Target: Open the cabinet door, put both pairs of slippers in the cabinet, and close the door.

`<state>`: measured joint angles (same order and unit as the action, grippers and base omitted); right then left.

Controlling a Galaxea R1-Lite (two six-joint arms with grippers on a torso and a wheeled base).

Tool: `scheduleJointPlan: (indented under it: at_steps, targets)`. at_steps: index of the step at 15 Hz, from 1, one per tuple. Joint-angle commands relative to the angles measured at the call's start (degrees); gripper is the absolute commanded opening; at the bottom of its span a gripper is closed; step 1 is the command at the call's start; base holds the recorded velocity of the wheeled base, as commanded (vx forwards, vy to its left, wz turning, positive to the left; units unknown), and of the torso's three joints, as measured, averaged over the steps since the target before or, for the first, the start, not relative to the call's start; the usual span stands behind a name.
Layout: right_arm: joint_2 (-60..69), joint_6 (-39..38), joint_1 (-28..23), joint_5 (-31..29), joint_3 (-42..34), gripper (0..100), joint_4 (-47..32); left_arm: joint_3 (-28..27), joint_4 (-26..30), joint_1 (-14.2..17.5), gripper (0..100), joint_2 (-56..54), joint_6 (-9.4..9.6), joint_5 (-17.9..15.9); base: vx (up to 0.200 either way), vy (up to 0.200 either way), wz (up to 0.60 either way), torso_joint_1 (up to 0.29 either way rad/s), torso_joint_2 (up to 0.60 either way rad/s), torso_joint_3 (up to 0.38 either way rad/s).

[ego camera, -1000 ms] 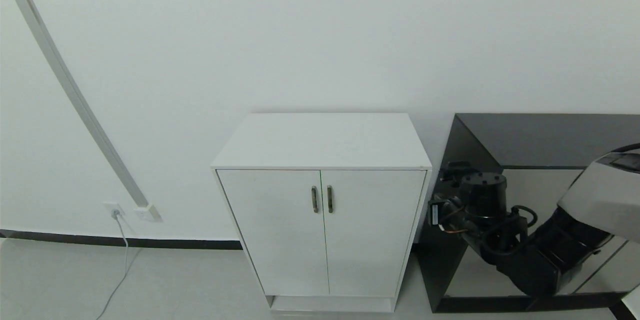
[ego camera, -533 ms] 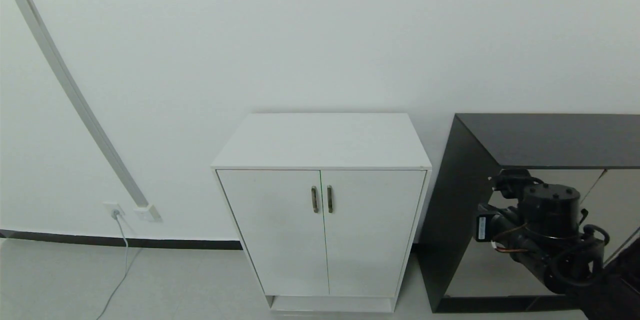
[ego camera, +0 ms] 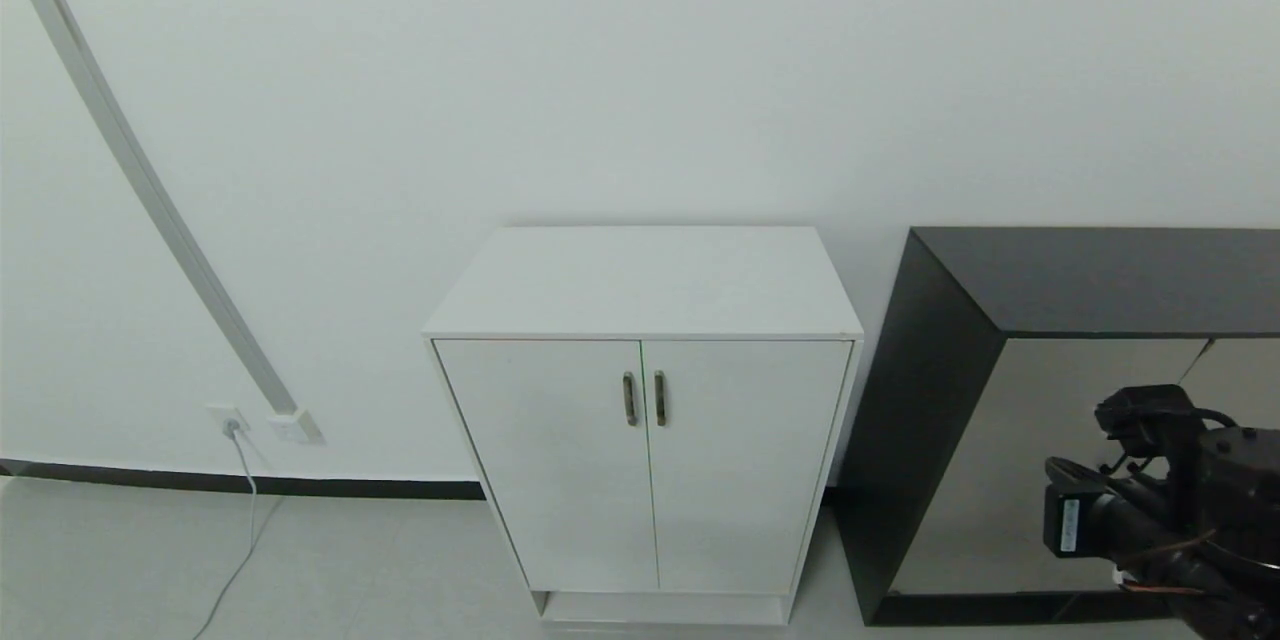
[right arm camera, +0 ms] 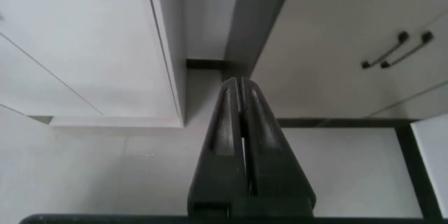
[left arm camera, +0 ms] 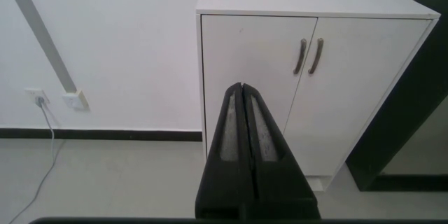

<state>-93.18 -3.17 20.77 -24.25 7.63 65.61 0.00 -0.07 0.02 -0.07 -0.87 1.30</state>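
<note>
**Head view.**
- Cabinet (ego camera: 645, 480): white, two doors, standing on the floor (ego camera: 350, 570) against the wall (ego camera: 640, 70). Both doors are shut and flush.
- Handles (ego camera: 629, 398): two upright bars, just beside each other at the centre seam.
- Dark-framed unit (ego camera: 930, 400): just beside the cabinet on the robot's right.
- Right arm (ego camera: 1150, 505): low in front of the dark-framed unit, well apart from the handles.
- Wall socket (ego camera: 228, 417) with cable (ego camera: 245, 510): to the robot's left of the cabinet.

**Left wrist view.**
- Left gripper (left arm camera: 242, 92): jaws pressed together with nothing between them. It is held back from the cabinet, facing the door fronts and well apart from them.

**Right wrist view.**
- Right gripper (right arm camera: 243, 87): jaws together and empty. It is over the floor near the foot of the cabinet's side and the dark-framed unit, touching neither.

**Step in hand (judgement).** With the doors shut and both sets of jaws empty, this is either before the opening or after the closing. The pictures do not settle which.

**Next move (judgement), if opening.**
- One arm must travel to a handle.
- Its jaws must part to admit the bar, then close on it.
- The pull must follow the door's arc and not run straight back.
- The handles sit close together, so the jaws risk catching the neighbouring one.
</note>
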Motion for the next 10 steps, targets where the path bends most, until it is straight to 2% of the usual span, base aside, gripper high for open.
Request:
scheduleJointPlan:
  at_steps: [1,4,8,10]
  targets:
    - [6.52,0.62,-1.17,0.08,-4.47,0,-0.13,0.0,-0.01,0.06,0,0.07,-0.01,0.01,0.0,0.0,0.0,0.0,0.0,0.0]
    - [13.29,0.8,-1.96,0.08,-7.63,0,-1.19,0.0,-0.01,0.06,0,0.07,-0.01,0.01,0.0,0.0,0.0,0.0,0.0,0.0]
    - [31.84,2.2,-2.76,3.07,-7.54,0,-18.06,0.0,-0.01,0.06,0,0.07,-0.01,0.01,0.0,0.0,0.0,0.0,0.0,0.0]
    - [41.94,2.29,-2.76,5.97,-7.02,0,-28.96,0.0,-0.01,0.06,0,0.07,-0.01,0.01,0.0,0.0,0.0,0.0,0.0,0.0]
